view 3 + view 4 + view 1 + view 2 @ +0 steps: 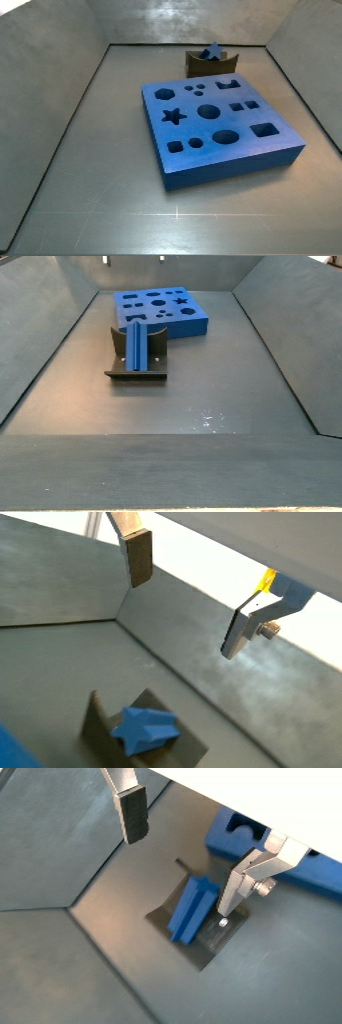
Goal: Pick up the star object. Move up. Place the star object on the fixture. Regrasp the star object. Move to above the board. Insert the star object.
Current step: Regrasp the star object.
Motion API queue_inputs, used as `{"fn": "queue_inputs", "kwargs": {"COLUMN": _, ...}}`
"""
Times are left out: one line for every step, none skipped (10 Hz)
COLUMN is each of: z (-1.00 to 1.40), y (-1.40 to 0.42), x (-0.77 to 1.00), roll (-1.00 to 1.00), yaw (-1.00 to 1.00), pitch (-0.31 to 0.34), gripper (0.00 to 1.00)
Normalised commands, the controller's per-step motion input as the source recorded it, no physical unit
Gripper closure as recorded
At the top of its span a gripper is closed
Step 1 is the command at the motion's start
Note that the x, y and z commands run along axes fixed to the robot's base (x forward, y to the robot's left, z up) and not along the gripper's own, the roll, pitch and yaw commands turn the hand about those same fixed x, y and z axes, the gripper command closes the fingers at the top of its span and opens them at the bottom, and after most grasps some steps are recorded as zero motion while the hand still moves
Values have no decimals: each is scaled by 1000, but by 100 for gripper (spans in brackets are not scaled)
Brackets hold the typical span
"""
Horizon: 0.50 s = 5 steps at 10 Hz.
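The blue star object (pixel 195 910) lies on the dark fixture (pixel 210 946), apart from my gripper. It shows end-on in a wrist view (pixel 144 729), on the fixture (pixel 96 720). My gripper (pixel 181 876) hangs above it with jaws wide apart and nothing between them; it also shows open in a wrist view (pixel 185 617). In both side views the star object (pixel 213 50) (pixel 138 344) rests on the fixture (pixel 211 68) (pixel 159 353), next to the big blue board (pixel 214 120) (pixel 163 311). The gripper's fingertips show at the top edge of one side view.
Grey walls enclose the grey floor on all sides. The board's corner (pixel 254 850) lies just beyond the fixture in a wrist view.
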Motion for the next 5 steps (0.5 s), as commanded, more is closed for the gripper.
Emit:
{"fn": "queue_inputs", "kwargs": {"z": -18, "y": -41, "x": 88, "roll": 1000, "yaw": 57, "pitch": 108, "gripper": 0}}
{"fn": "queue_inputs", "kwargs": {"z": -16, "y": -44, "x": 97, "roll": 1000, "yaw": 79, "pitch": 138, "gripper": 0}}
{"fn": "queue_inputs", "kwargs": {"z": -26, "y": -46, "x": 101, "roll": 882, "yaw": 114, "pitch": 160, "gripper": 0}}
{"fn": "queue_inputs", "kwargs": {"z": -24, "y": -46, "x": 100, "roll": 761, "yaw": 128, "pitch": 157, "gripper": 0}}
{"fn": "queue_inputs", "kwargs": {"z": -24, "y": -51, "x": 99, "roll": 458, "yaw": 165, "pitch": 133, "gripper": 0}}
